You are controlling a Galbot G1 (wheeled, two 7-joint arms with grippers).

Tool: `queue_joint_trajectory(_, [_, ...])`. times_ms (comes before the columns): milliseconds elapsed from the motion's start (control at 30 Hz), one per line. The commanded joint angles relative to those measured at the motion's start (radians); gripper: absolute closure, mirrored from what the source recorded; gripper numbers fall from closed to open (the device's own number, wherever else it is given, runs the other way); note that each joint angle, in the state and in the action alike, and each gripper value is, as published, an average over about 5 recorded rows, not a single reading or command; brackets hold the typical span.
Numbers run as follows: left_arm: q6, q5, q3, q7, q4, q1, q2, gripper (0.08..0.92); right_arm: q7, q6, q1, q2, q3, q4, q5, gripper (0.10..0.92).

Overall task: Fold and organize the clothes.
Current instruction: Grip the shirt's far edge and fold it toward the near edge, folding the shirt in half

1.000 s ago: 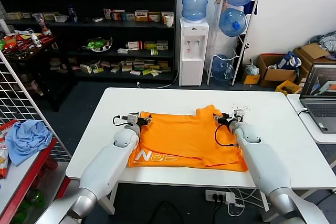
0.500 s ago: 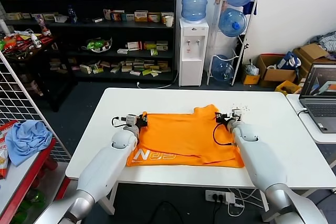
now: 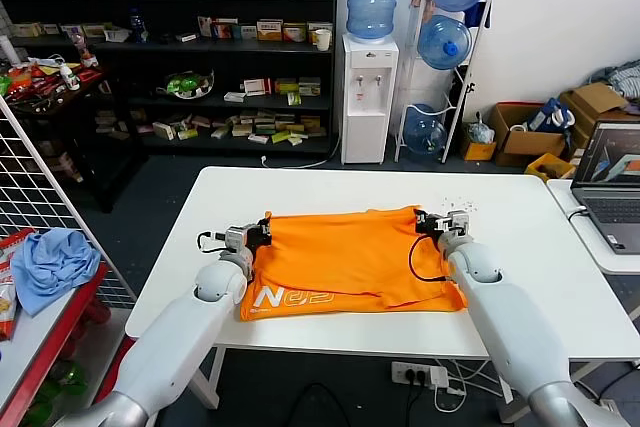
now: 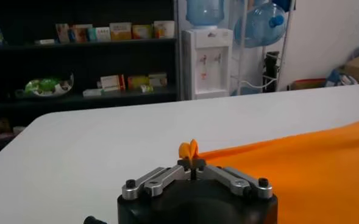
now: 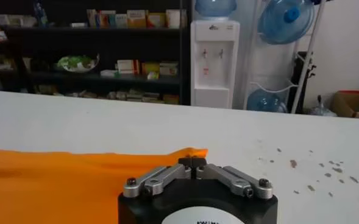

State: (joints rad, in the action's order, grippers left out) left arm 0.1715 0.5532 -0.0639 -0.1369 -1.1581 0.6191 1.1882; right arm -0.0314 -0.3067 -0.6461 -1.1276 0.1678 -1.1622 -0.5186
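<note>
Both pairs of jaws are closed on the T-shirt [image 3: 350, 262]: the left gripper [image 3: 262, 232] pinches its far left corner, and the right gripper [image 3: 422, 223] pinches its far right corner. The T-shirt lies on the white table [image 3: 330, 187], near the front edge, with one layer doubled over another and white letters showing at the front left.

The step in hand looks like carrying the far edge for a fold. To do it well, I think both grippers should travel together at the same height and speed, so the edge between them is straight and flat. If one goes ahead, the fold line will be oblique. The cloth is soft, so a slow release after the edge is laid down will help.

The head view shows the whole T-shirt and both arms, and also the grips. The left wrist view shows a small tuft of orange cloth [image 4: 189, 150] standing out between the closed fingers. The right wrist view shows the fingers closed at the cloth's corner [image 5: 188, 153], and small dark specks [image 5: 313, 167] on the table beyond.
</note>
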Motion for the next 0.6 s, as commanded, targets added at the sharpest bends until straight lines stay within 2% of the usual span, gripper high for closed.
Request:
queue_joint_trajectory(33, [0.001,0.038,0.010,-0.036,-0.345,0.203,-0.161,0.904,0.150,-0.085,-0.272,0.157,0.011,-0.410,-0.055,0.901])
queue_joint_trajectory(367, [0.014,0.018,0.064,-0.093,-0.537,0.462,-0.255,0.904,0.200,-0.136,-0.543,0.235,0.094,-0.607,-0.008,0.901])
queue_joint_trajectory(600, [-0.022,-0.025,0.077,-0.142,-0.585,0.564,-0.218,0.901,0.215,-0.140,-0.612,0.208,0.105,-0.611,0.049,0.901])
